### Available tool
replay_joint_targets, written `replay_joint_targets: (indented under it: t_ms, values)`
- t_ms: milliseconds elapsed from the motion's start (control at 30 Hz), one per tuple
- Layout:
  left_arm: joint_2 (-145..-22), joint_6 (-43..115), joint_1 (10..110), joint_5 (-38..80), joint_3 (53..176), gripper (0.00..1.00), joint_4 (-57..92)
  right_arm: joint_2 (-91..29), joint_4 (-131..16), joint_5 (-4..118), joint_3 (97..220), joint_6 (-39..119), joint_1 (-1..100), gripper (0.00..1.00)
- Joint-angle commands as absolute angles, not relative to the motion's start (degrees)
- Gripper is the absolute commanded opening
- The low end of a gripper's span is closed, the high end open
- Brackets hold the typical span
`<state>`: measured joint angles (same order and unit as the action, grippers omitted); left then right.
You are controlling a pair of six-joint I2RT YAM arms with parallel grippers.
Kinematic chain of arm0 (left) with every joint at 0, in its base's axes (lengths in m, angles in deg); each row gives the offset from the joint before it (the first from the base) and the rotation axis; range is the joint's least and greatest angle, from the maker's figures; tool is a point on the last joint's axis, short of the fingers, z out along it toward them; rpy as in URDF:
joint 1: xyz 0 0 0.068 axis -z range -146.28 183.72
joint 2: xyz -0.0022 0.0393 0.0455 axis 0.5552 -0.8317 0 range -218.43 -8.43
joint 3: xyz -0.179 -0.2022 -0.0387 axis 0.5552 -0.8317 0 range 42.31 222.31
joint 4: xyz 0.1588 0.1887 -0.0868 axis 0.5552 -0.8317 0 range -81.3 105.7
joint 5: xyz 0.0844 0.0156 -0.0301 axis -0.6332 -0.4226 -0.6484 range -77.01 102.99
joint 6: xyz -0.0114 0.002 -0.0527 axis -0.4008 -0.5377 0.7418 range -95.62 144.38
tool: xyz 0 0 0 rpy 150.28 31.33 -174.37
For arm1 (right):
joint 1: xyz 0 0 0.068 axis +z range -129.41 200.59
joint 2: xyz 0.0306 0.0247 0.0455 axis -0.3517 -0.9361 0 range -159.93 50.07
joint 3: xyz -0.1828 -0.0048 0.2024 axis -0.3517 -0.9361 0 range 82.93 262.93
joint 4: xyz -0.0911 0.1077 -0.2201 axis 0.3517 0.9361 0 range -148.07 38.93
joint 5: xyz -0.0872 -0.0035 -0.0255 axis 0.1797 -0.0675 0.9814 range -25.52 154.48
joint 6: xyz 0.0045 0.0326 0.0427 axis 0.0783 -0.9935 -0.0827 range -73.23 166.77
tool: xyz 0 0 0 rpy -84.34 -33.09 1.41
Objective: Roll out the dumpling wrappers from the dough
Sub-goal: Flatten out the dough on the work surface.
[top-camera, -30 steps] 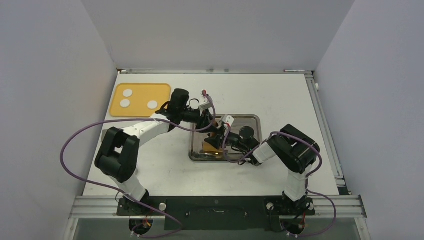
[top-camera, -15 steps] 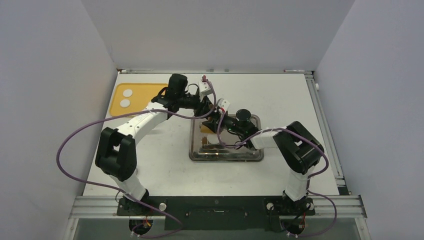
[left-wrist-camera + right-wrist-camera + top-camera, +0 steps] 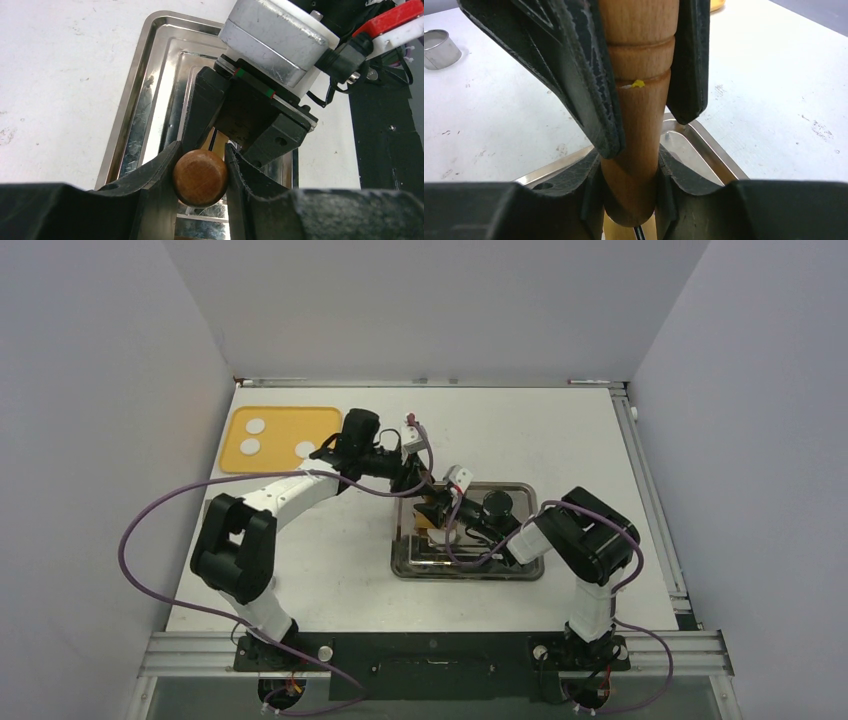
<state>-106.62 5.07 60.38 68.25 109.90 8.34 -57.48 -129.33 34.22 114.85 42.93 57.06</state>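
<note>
Both arms meet over a steel tray [image 3: 538, 540] at the centre of the top view. The left gripper [image 3: 200, 156] is closed on the rounded end of a wooden rolling pin [image 3: 636, 115], its fingers [image 3: 162, 167] pressed to either side of the knob. The right gripper [image 3: 630, 165] clamps the same pin further along its handle, so the tool is held at two places, above the tray. Whether its hidden far end touches the tray floor cannot be told, as the arms cover it from above.

Three dough lumps [image 3: 250, 447] lie on a yellow cutting board [image 3: 285, 430] in the upper left of the top view, well apart from both grippers. All three look small, round and unflattened. No dumpling wrapper is seen anywhere. A small metal ring [image 3: 439, 47] stands on the table at the upper left of the right wrist view.

The task appears to be at its start: the tool is in hand, but carrying it to the board and all three rollings are left.
</note>
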Motion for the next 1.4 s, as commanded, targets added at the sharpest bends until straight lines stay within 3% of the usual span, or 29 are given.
replay_joint_targets:
  t_ms: [0,133,467,667,867,1133,1367]
  values:
    - [-106.19,2.12,60.99,59.71,103.03,0.00,-2.77,-58.76,-124.93,36.72,107.94,39.25,59.20,0.08]
    - [-103.92,0.00,63.20,56.75,102.57,0.00,-3.14,-59.47,-128.59,37.30,106.35,37.64,59.36,0.08]
    - [-101.96,-3.38,67.95,51.16,118.58,0.00,-12.20,-48.98,-108.03,37.77,121.65,47.87,59.38,0.08]
    - [-101.34,-1.82,69.41,54.61,123.74,0.00,-18.27,-40.93,-104.21,38.30,121.02,48.33,60.55,0.08]
    - [-100.56,-0.37,71.59,56.40,117.89,0.00,-15.20,-40.22,-109.56,40.09,113.98,46.78,61.73,0.08]
    - [-107.11,-4.02,71.47,53.19,109.96,0.00,-11.77,-58.35,-133.19,41.34,102.13,38.36,59.79,0.08]
    - [-105.56,-3.80,71.51,54.87,107.07,0.00,-14.86,-60.48,-135.37,45.34,97.64,34.51,62.20,0.08]
